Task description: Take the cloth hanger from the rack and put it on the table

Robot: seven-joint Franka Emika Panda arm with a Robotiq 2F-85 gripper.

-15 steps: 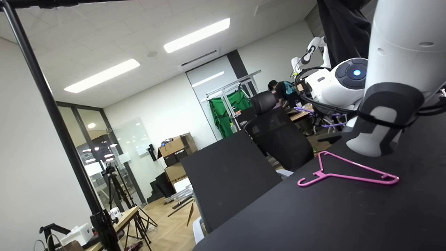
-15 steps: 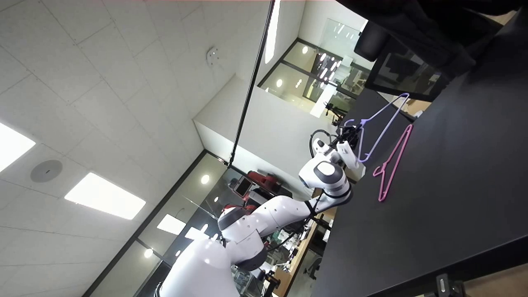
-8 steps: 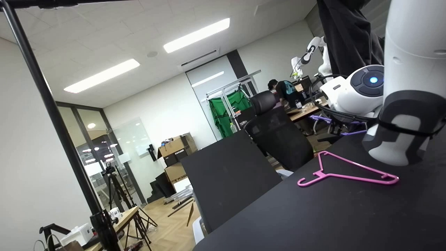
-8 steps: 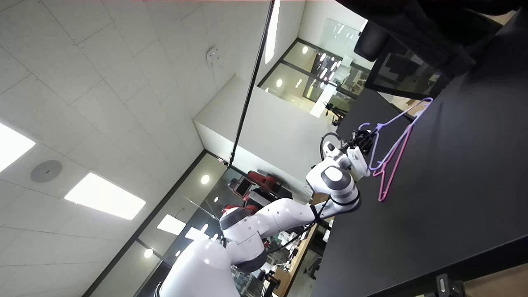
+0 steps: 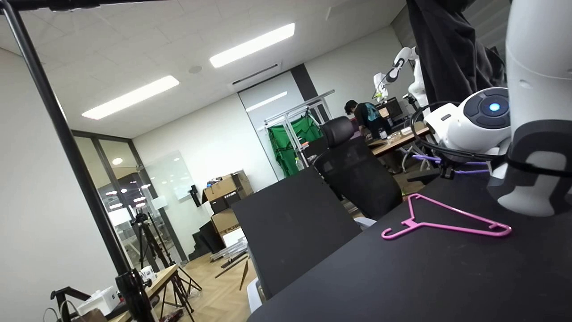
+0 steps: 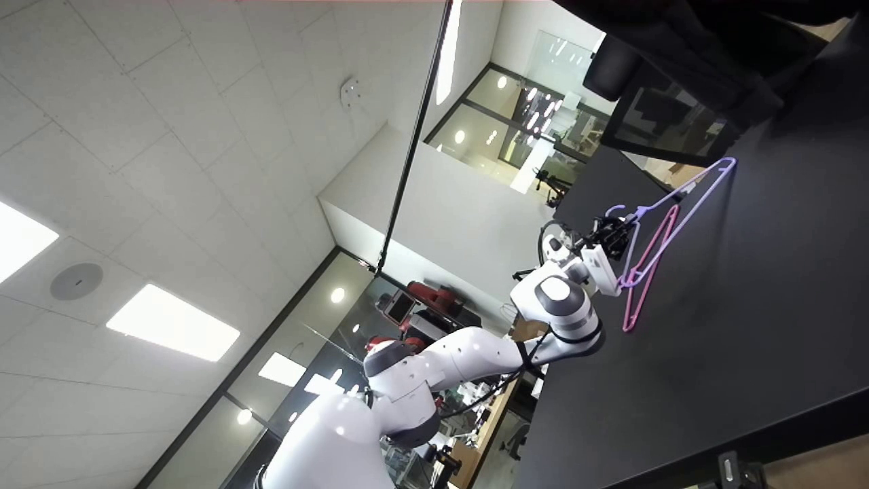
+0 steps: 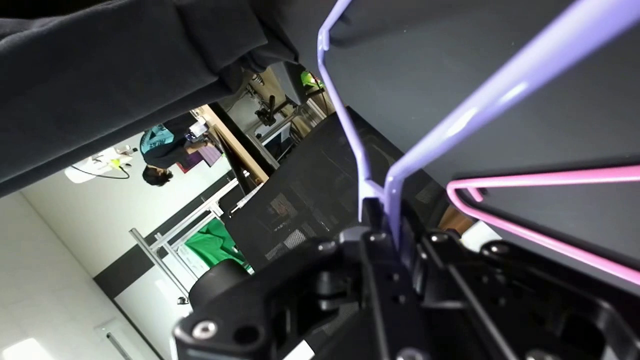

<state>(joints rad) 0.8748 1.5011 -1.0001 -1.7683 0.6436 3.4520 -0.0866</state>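
In an exterior view your arm [image 6: 468, 353] stretches from lower left to right of centre, wrist [image 6: 558, 299] bent upward; in the wrist view your gripper [image 7: 391, 215] juts from the bottom edge, fingers [image 7: 376, 260] pinched close together.

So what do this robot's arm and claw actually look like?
The arm is white, smooth and rounded, with dark grey bands at joints. A black cable loops alongside, and a black strap wraps around it. On it sits a round dark pad with a glowing blue light. The claw is black, angular and jointed, dotted with shiny screws.
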